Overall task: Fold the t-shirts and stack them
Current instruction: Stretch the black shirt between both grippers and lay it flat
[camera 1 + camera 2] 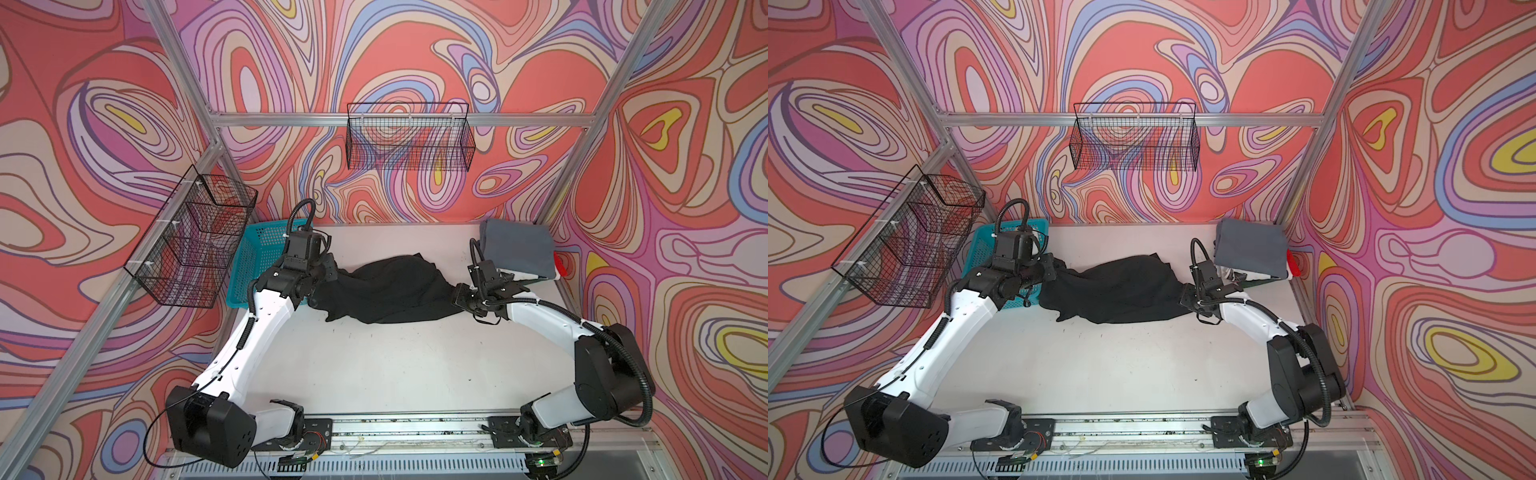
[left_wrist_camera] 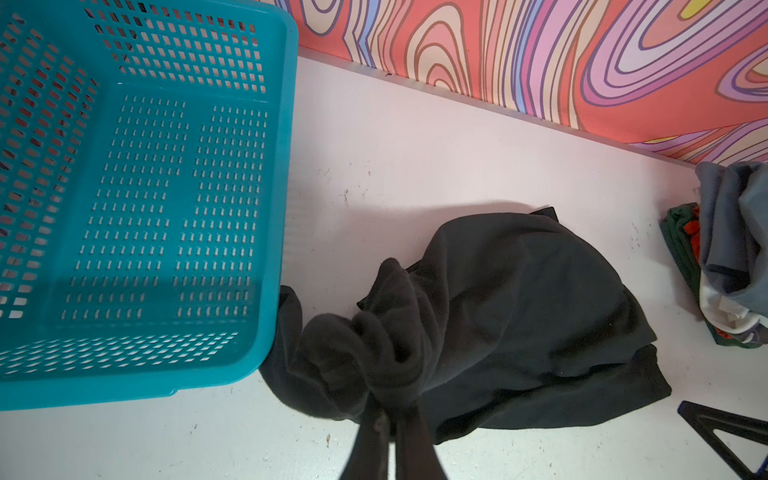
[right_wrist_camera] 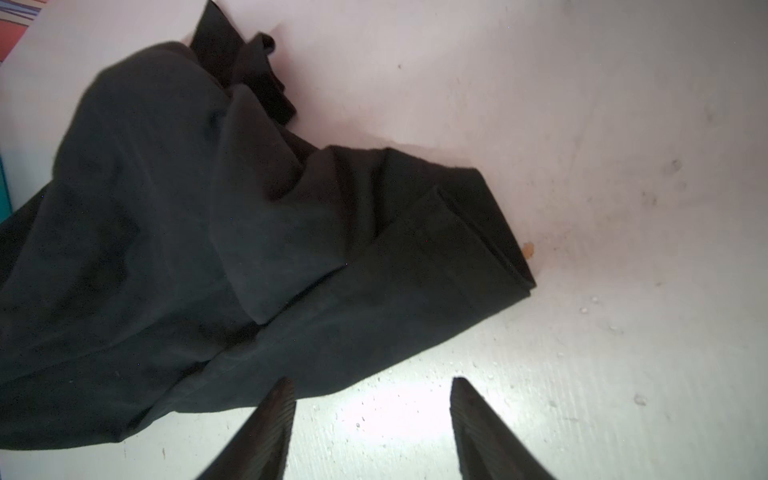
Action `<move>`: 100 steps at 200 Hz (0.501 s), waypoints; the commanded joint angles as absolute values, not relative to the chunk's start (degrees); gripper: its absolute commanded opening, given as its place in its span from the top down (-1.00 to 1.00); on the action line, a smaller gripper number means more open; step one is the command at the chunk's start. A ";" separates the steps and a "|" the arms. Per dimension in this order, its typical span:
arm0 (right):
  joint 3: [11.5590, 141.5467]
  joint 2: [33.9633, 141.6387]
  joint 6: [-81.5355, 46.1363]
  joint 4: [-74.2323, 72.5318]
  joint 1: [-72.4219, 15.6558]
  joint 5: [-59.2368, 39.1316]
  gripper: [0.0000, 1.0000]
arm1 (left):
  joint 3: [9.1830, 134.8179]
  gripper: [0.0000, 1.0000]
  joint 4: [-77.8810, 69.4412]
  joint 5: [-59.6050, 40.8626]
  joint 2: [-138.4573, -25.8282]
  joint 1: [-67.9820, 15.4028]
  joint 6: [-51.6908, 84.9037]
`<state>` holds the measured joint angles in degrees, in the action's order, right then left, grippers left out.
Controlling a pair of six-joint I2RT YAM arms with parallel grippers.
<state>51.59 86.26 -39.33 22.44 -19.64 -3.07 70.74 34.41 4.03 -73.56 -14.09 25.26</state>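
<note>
Cloth of black t-shirt (image 2: 519, 299) bunches in clenched left gripper (image 2: 388, 417); right gripper (image 3: 371, 381) gapes over bare table (image 3: 582, 124).

Basket (image 1: 252, 254): turquoise perforated plastic; my landmark.
Table (image 1: 374, 365): white, scuffed; I see the basket standing on it.
Side rack (image 1: 191, 237): black wire, hung just above the basket.
Back rack (image 1: 409, 137): black wire, well apart from the basket.
Walls (image 1: 415, 50): swirl-patterned, behind the basket.

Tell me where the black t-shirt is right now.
In both top views the black t-shirt lies crumpled mid-table, between the turquoise basket on the left and the grey-topped stack on the right; the left gripper pinches its basket-side end.
</note>
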 commanded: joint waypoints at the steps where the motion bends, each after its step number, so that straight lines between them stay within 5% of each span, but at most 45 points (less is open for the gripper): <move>1: 48.62 85.75 -40.88 20.16 -19.95 -3.58 -0.31 | 71.95 1.00 33.71 3.39 -72.51 -13.90 26.10; 100: 60.55 98.45 -35.77 22.58 -19.91 6.22 -0.36 | 68.68 1.00 33.15 2.94 -72.68 -13.92 26.24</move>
